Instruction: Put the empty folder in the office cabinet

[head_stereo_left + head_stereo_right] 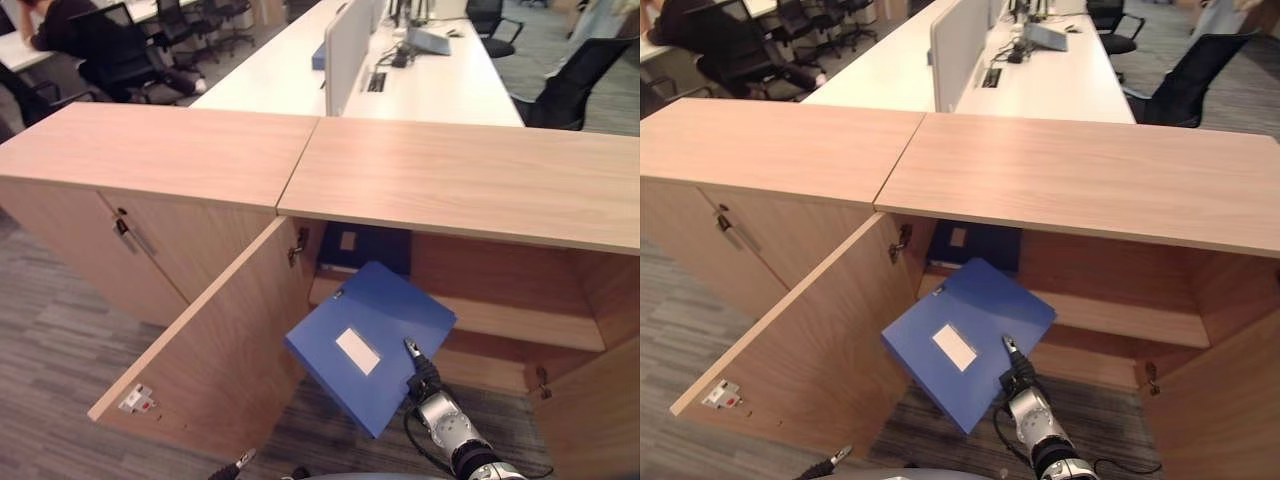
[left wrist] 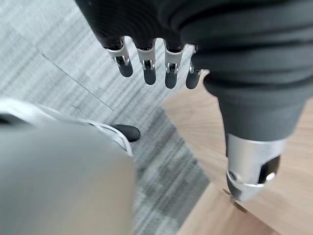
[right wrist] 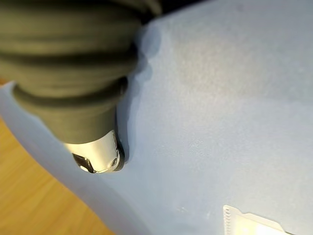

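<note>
A blue folder (image 1: 370,345) with a white label hangs tilted in front of the open cabinet's lower compartment. My right hand (image 1: 425,380) grips its lower right edge from below, and the thumb (image 3: 98,156) presses on the folder's blue cover (image 3: 220,122). The wooden office cabinet (image 1: 460,180) stands open, its left door (image 1: 210,350) swung out toward me. Inside it, a shelf (image 1: 500,320) runs across. My left hand (image 2: 146,63) hangs low beside the open door, fingers straight and holding nothing.
A dark blue item (image 1: 365,250) lies flat at the left of the upper compartment. The neighbouring cabinet (image 1: 130,235) on the left is closed. Behind are white desks (image 1: 440,80), black chairs (image 1: 570,85) and a seated person (image 1: 60,25). The floor is grey carpet.
</note>
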